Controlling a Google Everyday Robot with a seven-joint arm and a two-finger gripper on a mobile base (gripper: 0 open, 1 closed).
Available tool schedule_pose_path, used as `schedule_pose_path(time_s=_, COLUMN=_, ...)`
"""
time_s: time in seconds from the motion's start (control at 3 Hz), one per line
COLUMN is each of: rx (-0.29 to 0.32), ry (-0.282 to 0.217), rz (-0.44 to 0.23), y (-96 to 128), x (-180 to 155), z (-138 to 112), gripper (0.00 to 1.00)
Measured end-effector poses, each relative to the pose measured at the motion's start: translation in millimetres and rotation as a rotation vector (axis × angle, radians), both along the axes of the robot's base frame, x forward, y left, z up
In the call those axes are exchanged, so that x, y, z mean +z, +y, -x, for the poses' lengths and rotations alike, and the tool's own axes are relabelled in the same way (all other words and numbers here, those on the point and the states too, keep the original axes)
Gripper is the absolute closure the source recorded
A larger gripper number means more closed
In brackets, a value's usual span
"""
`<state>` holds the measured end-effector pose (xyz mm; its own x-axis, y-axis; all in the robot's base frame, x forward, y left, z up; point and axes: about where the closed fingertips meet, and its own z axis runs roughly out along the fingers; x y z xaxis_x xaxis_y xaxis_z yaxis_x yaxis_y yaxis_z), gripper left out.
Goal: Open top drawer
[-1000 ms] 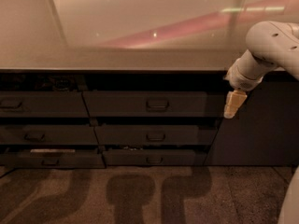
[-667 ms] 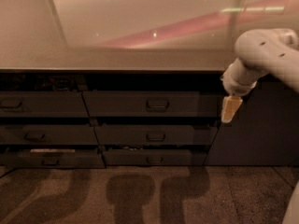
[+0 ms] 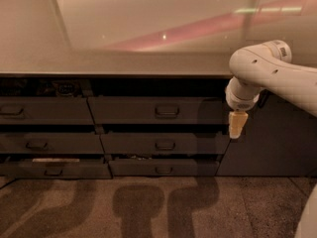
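The top drawer (image 3: 129, 111) sits in the middle column just under the tabletop (image 3: 124, 66). It has a flat dark grey front with one small loop handle (image 3: 167, 111) at its centre, and a dark gap shows along its upper edge. Two narrower fronts lie below it, and bare floor (image 3: 247, 207) spreads in front. The gripper (image 3: 235, 133) hangs point-down by the drawer's right edge, before a plain panel (image 3: 277, 143). Its jaws read as one tan wedge with no gap showing, and they hold nothing.
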<state>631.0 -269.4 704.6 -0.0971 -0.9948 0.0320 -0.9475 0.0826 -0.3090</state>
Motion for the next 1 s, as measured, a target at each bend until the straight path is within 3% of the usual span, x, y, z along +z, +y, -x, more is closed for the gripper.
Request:
schedule_pose_path(time_s=0.33, rx=0.033, ry=0.013, rz=-0.066, y=-2, x=-2, z=-2, gripper=0.0)
schedule_pose_path(time_s=0.67, rx=0.083, ry=0.067, rz=-0.23, y=-11, x=-13, z=-2, gripper=0.0)
schedule_pose_path(time_s=1.0, rx=0.144, ry=0.028, rz=-0.274, y=-2, x=7, z=-17, gripper=0.0)
